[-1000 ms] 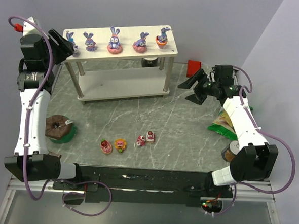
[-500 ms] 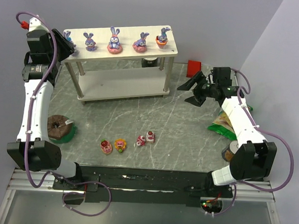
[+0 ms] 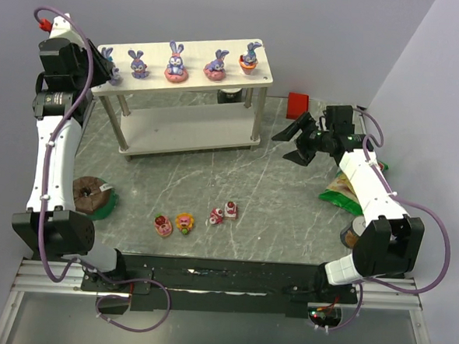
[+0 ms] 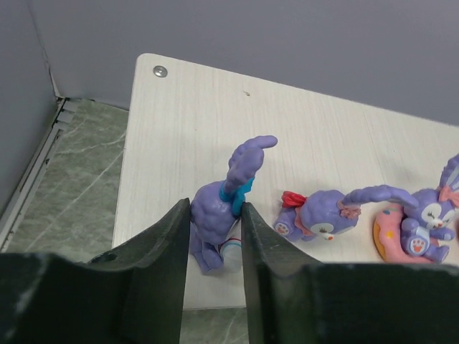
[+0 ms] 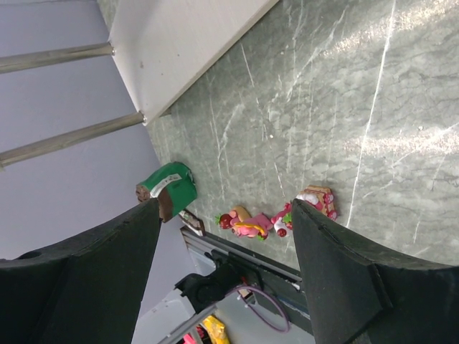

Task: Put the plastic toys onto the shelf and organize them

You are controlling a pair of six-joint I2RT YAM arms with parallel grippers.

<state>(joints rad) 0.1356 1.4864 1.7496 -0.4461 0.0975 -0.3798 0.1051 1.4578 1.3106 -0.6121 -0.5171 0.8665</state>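
From above, the shelf [image 3: 196, 79] stood at the far side of the tabletop [image 3: 275, 198], with five bunnies [image 3: 175, 62] lined up in a row along its top board. The left gripper [image 3: 103, 69] was at the left end of that board, at the leftmost bunny [image 3: 108, 55]. Four sweets [image 3: 183, 222] lay in a loose row on the tabletop near the arm bases. A chocolate cake [image 3: 88, 194] sat near the left edge and a red block [image 3: 298, 104] sat just to the right of the shelf's right end. The right gripper [image 3: 294, 141] hung over the tabletop to the right of the shelf, well apart from the sweets.

On the left wrist camera, the two fingers pressed against both sides of the leftmost bunny, closed on it while it stood on the top board near the edge. A second bunny lay just beside it.

On the right wrist camera, the fingers stood wide apart with nothing between them. Beyond them the sweets and the cake lay on the tabletop.
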